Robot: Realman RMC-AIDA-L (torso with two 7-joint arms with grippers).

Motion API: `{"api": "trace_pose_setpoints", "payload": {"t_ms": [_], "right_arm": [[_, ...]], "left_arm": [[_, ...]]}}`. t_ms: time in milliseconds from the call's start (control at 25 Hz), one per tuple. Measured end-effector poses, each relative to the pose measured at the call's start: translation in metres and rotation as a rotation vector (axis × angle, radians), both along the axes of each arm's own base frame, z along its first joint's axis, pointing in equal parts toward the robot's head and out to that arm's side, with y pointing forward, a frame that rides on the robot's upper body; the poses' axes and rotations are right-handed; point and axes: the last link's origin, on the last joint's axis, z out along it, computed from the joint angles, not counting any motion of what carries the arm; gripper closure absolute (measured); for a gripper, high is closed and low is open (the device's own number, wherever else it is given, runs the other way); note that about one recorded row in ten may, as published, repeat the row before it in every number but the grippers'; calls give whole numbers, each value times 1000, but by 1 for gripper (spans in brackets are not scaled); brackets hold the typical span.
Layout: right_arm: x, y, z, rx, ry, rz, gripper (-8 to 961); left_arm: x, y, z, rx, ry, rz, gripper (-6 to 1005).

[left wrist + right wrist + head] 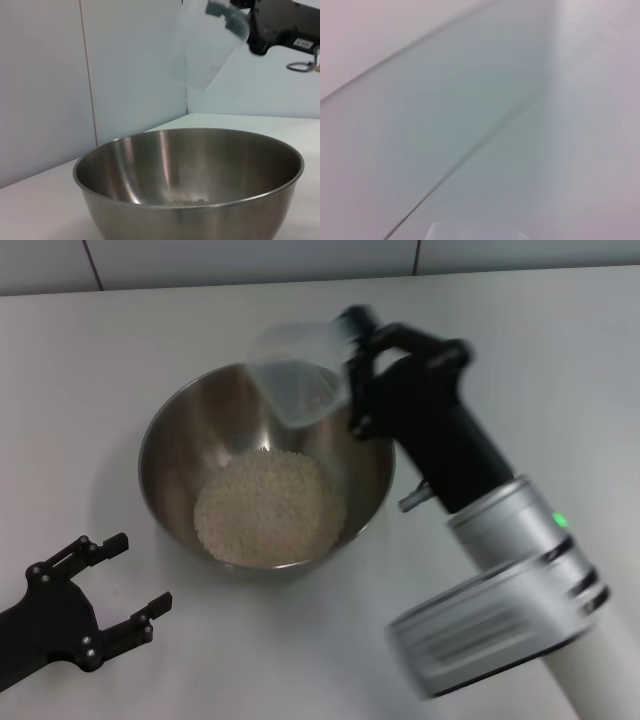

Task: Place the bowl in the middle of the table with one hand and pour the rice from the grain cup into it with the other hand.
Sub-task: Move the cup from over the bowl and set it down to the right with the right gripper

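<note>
The steel bowl [170, 465] sits on the white table [120, 350] near its middle, with a pale mound of rice [268, 508] in its bottom. My right gripper [350, 360] is shut on the clear grain cup [295, 375] and holds it tipped over the bowl's far rim, base toward the bowl; the cup looks empty. In the left wrist view the bowl [190, 185] is close, with the cup [210, 45] tilted above it. My left gripper [125, 575] is open and empty on the table, to the left of the bowl and nearer me.
A tiled wall [250, 260] runs along the table's far edge. The right wrist view shows the wall and table edge, blurred, and the clear cup's edge at the bottom.
</note>
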Motion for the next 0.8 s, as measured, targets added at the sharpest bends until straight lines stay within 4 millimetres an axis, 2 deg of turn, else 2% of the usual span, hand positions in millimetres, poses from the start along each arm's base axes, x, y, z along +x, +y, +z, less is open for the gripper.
{"api": "trace_pose_setpoints", "payload": {"t_ms": [40, 80, 120, 200, 360, 440, 480, 600, 680, 800], "right_arm": [[6, 1, 5, -43, 103, -27, 944], [22, 5, 16, -128, 307, -83, 944], [22, 5, 16, -128, 307, -83, 944], [45, 10, 27, -191, 460, -134, 944], [93, 15, 46, -256, 647, -240, 943], [112, 15, 52, -265, 686, -295, 942], [127, 15, 54, -267, 675, -354, 941], [137, 16, 52, -278, 650, -406, 940], [145, 20, 43, -317, 610, -477, 938], [146, 24, 35, -359, 567, -509, 937]], "left_arm": [[0, 0, 0, 0, 0, 0, 184], [0, 0, 0, 0, 0, -1, 184], [0, 0, 0, 0, 0, -1, 184], [0, 1, 0, 0, 1, -3, 184], [1, 1, -1, -1, -1, -5, 184], [1, 1, -1, -1, -1, -5, 184], [1, 1, -1, 0, -1, -5, 184], [1, 1, -1, -1, -1, -4, 184], [1, 2, -1, -2, -2, -4, 184], [2, 2, -1, -3, -2, -6, 184]]}}
